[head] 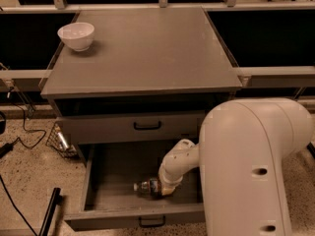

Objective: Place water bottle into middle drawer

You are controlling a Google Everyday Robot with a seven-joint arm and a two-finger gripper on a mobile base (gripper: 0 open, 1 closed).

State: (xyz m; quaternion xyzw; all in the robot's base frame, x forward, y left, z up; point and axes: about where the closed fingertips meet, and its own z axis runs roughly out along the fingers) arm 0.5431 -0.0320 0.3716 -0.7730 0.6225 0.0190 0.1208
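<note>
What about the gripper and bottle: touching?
Cannot tell. In the camera view the gripper covers one end of the bottle in the open drawer, hiding any contact or gap.

Dim, warm light falls on a speckled terrazzo floor [29,181]. A grey flat-topped metal cabinet [147,53] stands between dark recessed bays [266,38] edged with pale grey rails [275,76].

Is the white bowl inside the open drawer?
No, the white bowl stands on the cabinet top, while the middle drawer holds the water bottle, with the gripper down at it.
</note>
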